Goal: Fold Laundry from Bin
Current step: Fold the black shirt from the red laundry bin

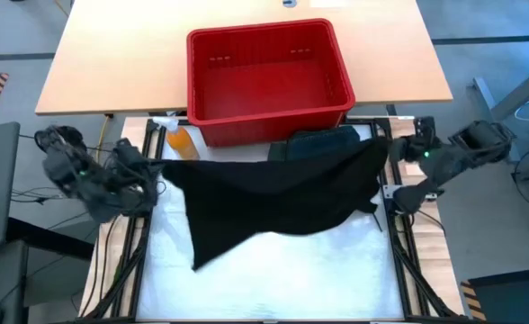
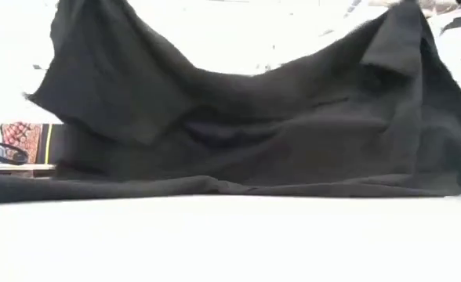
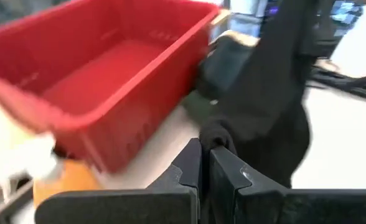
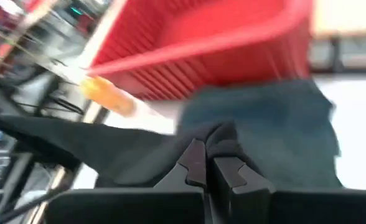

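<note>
Black garment [image 1: 273, 202]: you have it strung between your two grippers, spread wide over the white work surface [image 1: 273, 279]. Its upper edge sags in the middle between the two held corners, and its lower part trails down onto the surface, one tail reaching toward the near left.
Left gripper [image 1: 161, 166]: at the garment's left corner, near the left edge of the surface. In your left wrist view the fingers [image 3: 189, 165] are pressed together with a bunch of black cloth pinched at their tips, so you are clamped on the black garment.
Right gripper [image 1: 386, 148]: at the garment's right corner, near the far right of the surface. The right wrist view shows the fingers [image 4: 194, 163] closed with black fabric bunched at the tips; clamped on the same garment.
Dark green garment [image 1: 323, 142]: lying just in front of the bin, partly covered by the black garment's upper edge.
Bin [image 1: 269, 112]: red, on the wooden table [image 1: 112, 63] beyond the garment; no clothes show inside it.
Orange spray bottle [image 1: 179, 139]: just beside the bin's near left corner, close to your left gripper.
</note>
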You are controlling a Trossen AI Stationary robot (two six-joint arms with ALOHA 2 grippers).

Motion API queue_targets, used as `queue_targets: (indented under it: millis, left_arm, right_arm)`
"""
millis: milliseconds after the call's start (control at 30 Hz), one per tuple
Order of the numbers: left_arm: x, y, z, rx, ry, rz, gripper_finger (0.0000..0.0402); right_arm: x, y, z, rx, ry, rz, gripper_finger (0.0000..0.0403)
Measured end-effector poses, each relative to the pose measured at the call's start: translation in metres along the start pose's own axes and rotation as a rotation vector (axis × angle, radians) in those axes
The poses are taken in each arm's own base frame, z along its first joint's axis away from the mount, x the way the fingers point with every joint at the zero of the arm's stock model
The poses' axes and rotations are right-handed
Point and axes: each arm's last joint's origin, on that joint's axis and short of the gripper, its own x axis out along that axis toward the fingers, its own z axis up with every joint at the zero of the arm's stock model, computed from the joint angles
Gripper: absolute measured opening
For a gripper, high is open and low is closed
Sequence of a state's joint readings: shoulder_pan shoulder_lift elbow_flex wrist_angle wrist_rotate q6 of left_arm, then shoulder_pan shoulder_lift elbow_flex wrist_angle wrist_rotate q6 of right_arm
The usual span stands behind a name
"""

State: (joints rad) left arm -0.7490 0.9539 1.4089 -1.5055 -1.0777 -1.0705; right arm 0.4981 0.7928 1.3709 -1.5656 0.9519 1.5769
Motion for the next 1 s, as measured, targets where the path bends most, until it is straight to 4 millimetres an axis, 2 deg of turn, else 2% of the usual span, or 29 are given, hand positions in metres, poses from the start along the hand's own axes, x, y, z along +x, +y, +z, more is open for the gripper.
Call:
queue_targets:
  millis: [167, 333, 467, 600, 733, 800, 1000]
  left_arm:
    - [0.027, 0.0, -0.039, -0.101, 0.048, 0.119, 0.0]
    - [0.051, -0.001, -0.073, -0.174, 0.051, 0.228, 0.0]
    - [0.072, -0.004, -0.098, -0.188, 0.055, 0.29, 0.0]
    - [0.084, -0.003, -0.118, -0.188, 0.092, 0.315, 0.0]
    - [0.092, 0.001, -0.128, -0.244, 0.087, 0.36, 0.0]
    - [0.094, 0.004, -0.129, -0.291, 0.028, 0.391, 0.0]
    - [0.096, 0.009, -0.116, -0.315, -0.195, 0.46, 0.0]
  right_arm:
    - [0.006, -0.025, 0.001, -0.004, 0.045, -0.135, 0.0019]
    - [0.002, -0.047, 0.004, -0.016, -0.012, -0.221, 0.0019]
    - [0.001, -0.053, 0.005, -0.037, -0.046, -0.269, 0.0019]
    - [0.004, -0.054, 0.001, -0.08, -0.005, -0.292, 0.0019]
    - [0.008, -0.055, -0.002, -0.116, 0.003, -0.319, 0.0019]
    - [0.013, -0.052, -0.002, -0.153, -0.035, -0.337, 0.0019]
    - [0.026, -0.039, -0.001, -0.238, -0.117, -0.392, 0.0019]
